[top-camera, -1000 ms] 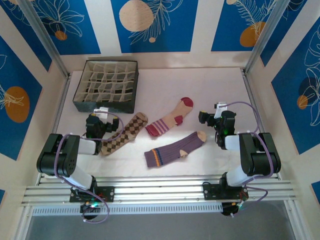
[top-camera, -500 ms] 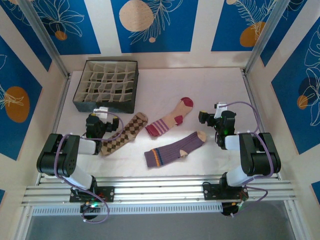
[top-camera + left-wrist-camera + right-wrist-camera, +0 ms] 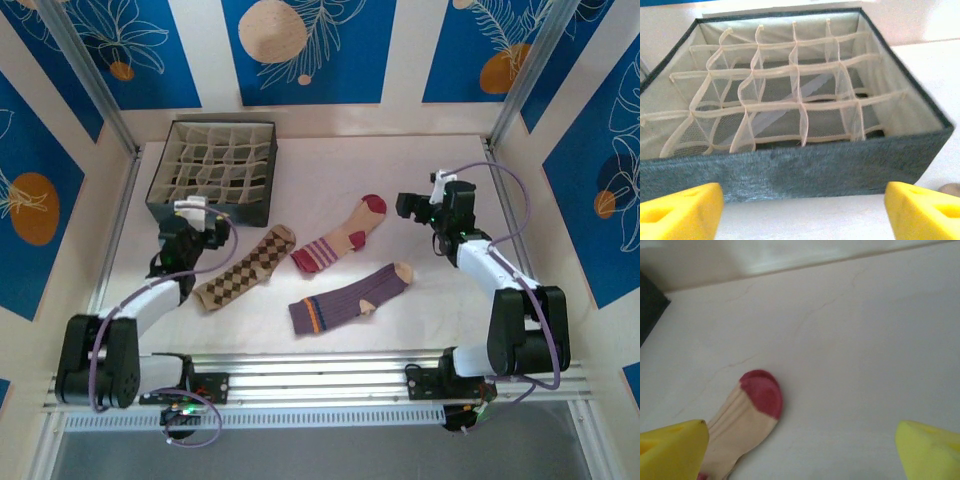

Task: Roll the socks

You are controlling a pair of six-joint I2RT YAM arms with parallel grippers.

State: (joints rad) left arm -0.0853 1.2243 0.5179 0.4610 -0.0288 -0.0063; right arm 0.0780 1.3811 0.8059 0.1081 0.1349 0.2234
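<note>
My left gripper [image 3: 188,222] has its yellow fingers spread on nothing and faces the dark grey fabric box with mesh dividers [image 3: 228,213]. The brown-and-tan checkered sock [image 3: 245,268] lies flat just to its right, running diagonally away. My right gripper [image 3: 412,206], also spread and empty, hovers just right of the red toe of the cream, pink-striped sock [image 3: 340,238], whose length runs toward the near left. The purple ribbed sock [image 3: 350,298] lies nearest the bases. The pale table [image 3: 330,165] is smooth, with hardly any room between the checkered and striped socks.
</note>
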